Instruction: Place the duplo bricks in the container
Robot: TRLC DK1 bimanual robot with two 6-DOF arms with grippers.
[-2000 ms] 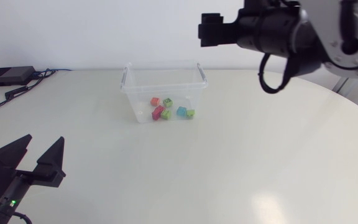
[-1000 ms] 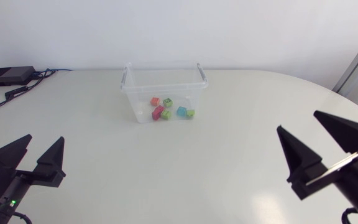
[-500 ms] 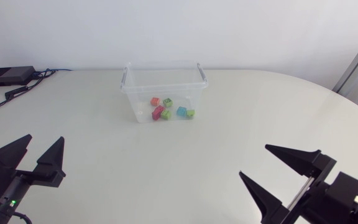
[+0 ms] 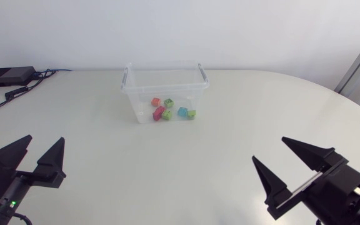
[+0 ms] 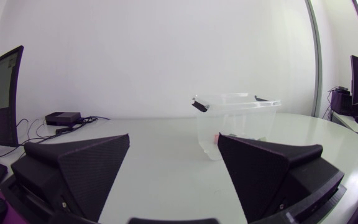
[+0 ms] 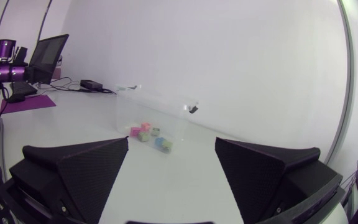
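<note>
We'd pinch the light, rigid duplo bricks across flat sides; they sit in the upper-centre container. Left end effector and right end effector gape empty.

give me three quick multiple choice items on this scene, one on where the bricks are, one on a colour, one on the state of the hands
1. Where are the duplo bricks? A in the container B scattered outside it C held by an arm
2. Which brick colour is present? A black B blue C white
3. How are the left hand and right hand? A both shut on bricks B one shut C both open, empty
Answers: 1 A, all lie behind its clear wall; 2 B, a blue brick lies among them; 3 C, each hand's fingers stand apart with nothing between.
</note>
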